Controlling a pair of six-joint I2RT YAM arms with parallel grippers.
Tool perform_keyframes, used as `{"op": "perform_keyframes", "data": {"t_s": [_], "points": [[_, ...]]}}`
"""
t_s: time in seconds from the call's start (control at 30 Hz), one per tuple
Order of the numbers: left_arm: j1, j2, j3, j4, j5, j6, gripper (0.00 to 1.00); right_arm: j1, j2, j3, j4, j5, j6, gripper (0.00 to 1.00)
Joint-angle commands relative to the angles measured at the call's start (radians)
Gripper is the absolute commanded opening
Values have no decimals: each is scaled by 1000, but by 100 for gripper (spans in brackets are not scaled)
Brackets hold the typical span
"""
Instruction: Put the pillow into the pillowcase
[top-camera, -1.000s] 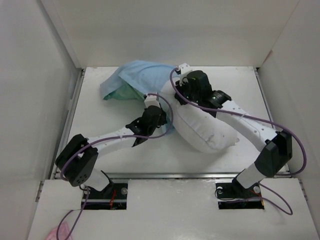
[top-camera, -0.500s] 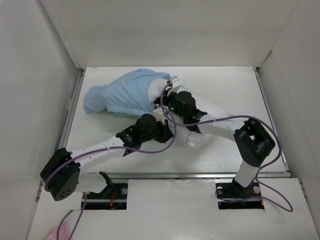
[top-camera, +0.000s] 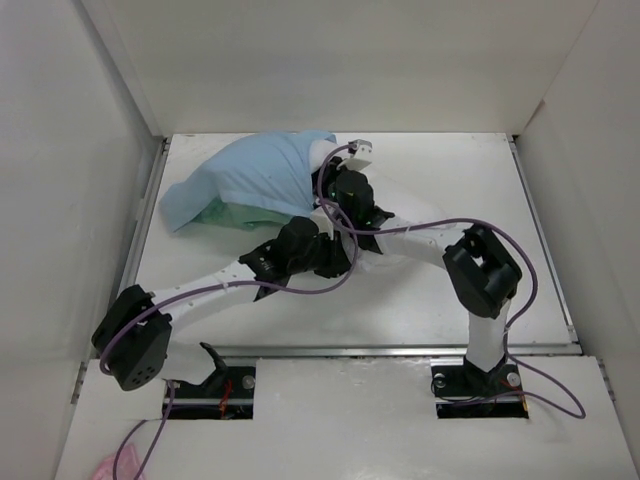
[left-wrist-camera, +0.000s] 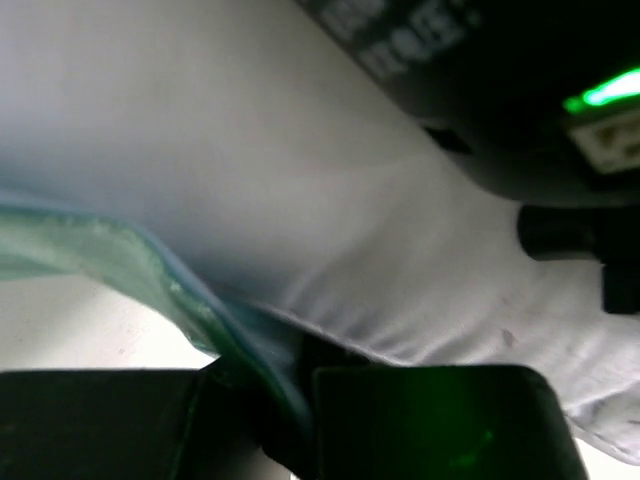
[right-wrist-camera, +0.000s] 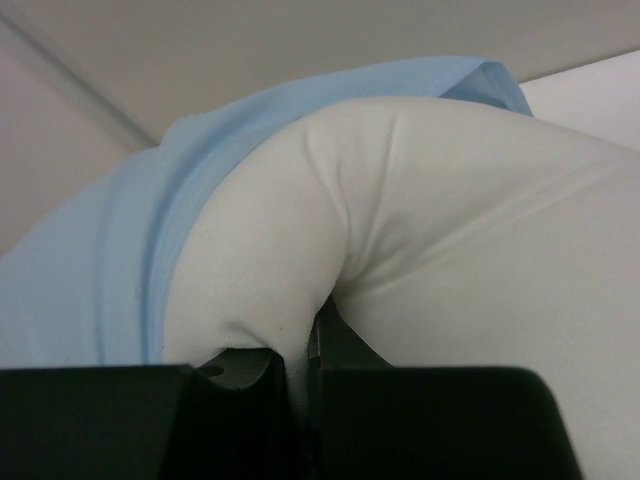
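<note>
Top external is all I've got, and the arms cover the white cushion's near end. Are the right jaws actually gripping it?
Observer: Yes. The right wrist view shows the right jaws shut on a fold of the plump white pillow.
Operator: Left side?
Observer: The left wrist view shows the left jaws shut on the hem of the thin blue-and-mint cloth pillowcase, against the pillow.
Operator: Is the case on yet?
Observer: Partly. From the right wrist, light blue cloth wraps the pillow's far end; the near bulge is bare.
</note>
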Motion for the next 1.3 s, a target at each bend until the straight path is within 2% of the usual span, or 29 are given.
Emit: {"op": "perform_keyframes", "data": {"t_s": [0.0, 0.1, 0.13, 0.27, 0.3, 0.33, 0.37, 0.4, 0.43, 0.47, 0.57, 0.6, 0.67, 0.7, 0.8, 0.83, 0.93, 1.07, 1.1, 1.13, 1.2, 1.23, 1.27], "points": [[-185, 17, 106, 56, 538, 125, 0, 65, 81, 119, 218, 162, 119, 0], [-185, -55, 106, 4, 458, 114, 0, 42, 17, 40, 262, 57, 62, 0], [-185, -81, 106, -15, 397, 114, 0, 31, 3, 17, 279, -9, 16, 0], [-185, -257, 74, -41, 330, 88, 0, -19, -31, -87, 310, -265, -6, 0], [-185, -284, 63, -76, 300, 77, 0, -30, -31, -141, 347, -384, -16, 0], [-185, -308, 63, -110, 249, 65, 33, -39, -31, -164, 394, -428, -16, 0], [-185, -330, 80, -157, 115, 39, 55, -39, -41, -183, 404, -476, -59, 0], [-185, -366, 97, -214, 42, 28, 64, -39, -41, -198, 404, -503, -73, 2], [-185, -383, 115, -322, -25, 18, 68, -39, -51, -221, 395, -536, -73, 2], [-175, -397, 165, -376, -153, 2, 75, -39, -51, -232, 395, -547, -73, 2], [-175, -449, 268, -544, -304, -53, 73, -39, -60, -270, 395, -556, -91, 2], [-175, -460, 290, -579, -395, -65, 100, -39, -60, -270, 395, -556, -92, 2], [-175, -494, 327, -682, -507, -117, 100, -39, -69, -299, 384, -556, -102, 2], [-175, -503, 360, -714, -621, -136, 100, -39, -78, -308, 384, -574, -114, 2], [-166, -512, 432, -843, -818, -246, 100, -30, -104, -339, 359, -587, -150, 2], [-166, -503, 442, -874, -939, -272, 100, -30, -113, -348, 349, -577, -174, 3], [-152, -451, 451, -921, -1062, -303, 100, -9, -136, -388, 330, -544, -194, 9], [-74, -332, 480, -874, -1021, -259, 100, -9, -175, -428, 310, -544, -219, 23], [-22, -277, 480, -862, -986, -221, 100, -9, -184, -428, 310, -556, -219, 26], [7, -252, 491, -798, -945, -179, 100, 0, -196, -453, 295, -545, -234, 32], [77, -185, 491, -719, -804, -75, 100, 0, -238, -473, 276, -530, -251, 32], [155, -158, 503, -660, -705, -47, 100, 0, -270, -492, 263, -501, -262, 36], [189, -131, 518, -646, -704, -24, 100, 0, -285, -493, 252, -501, -262, 38]]}}
